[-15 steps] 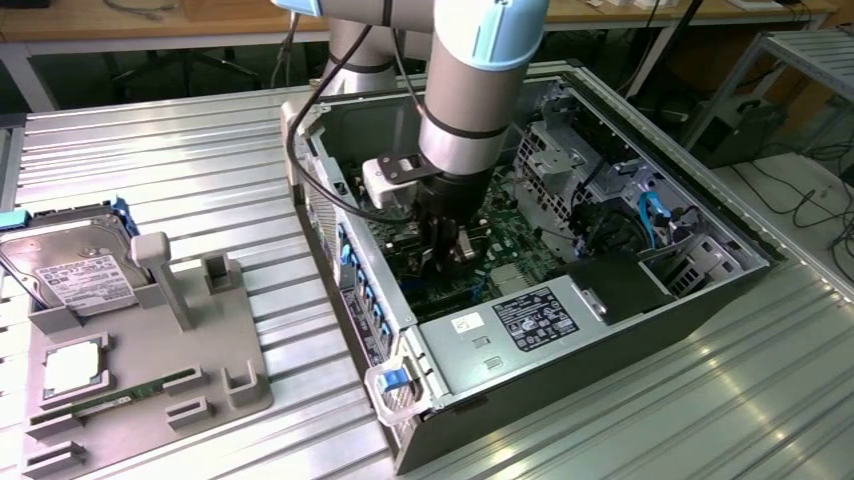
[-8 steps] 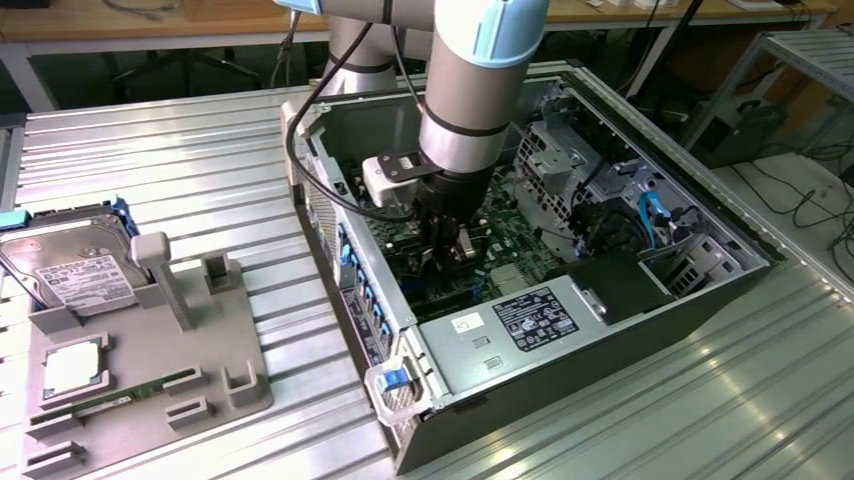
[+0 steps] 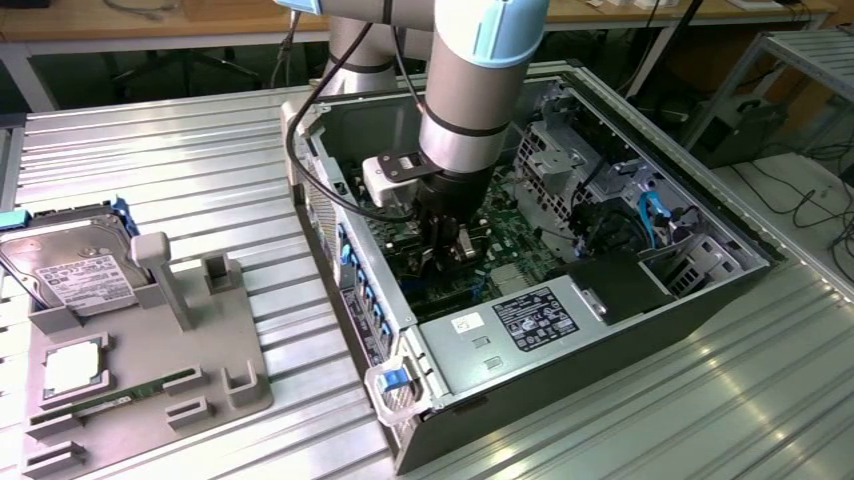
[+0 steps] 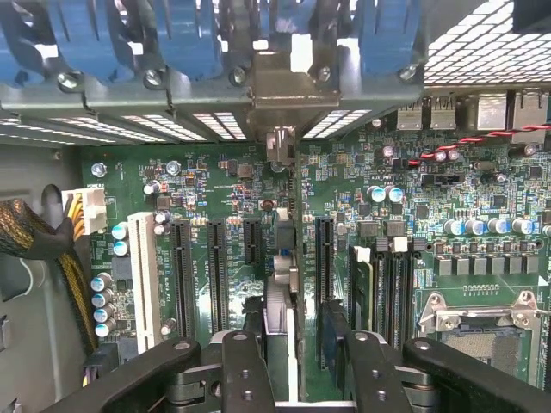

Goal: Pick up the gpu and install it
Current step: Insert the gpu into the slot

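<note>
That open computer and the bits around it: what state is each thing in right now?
Computer case: lying on its side, side panel off.
Graphics card: edge-on between the open fingers, standing over a slot on the motherboard.
Gripper: lowered inside the case, part open around the card.
Hard drive: resting in the grey holder.
Memory stick: lying in the holder.

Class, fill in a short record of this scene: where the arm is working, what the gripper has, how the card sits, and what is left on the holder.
workplace: open computer case on the metal table
gripper: gripper inside the case, part open around the gpu
card position: upright, edge-on, over the motherboard, with its silver bracket at the case's rear wall
holder: grey holder at the exterior view's left, carrying the hard drive
</note>
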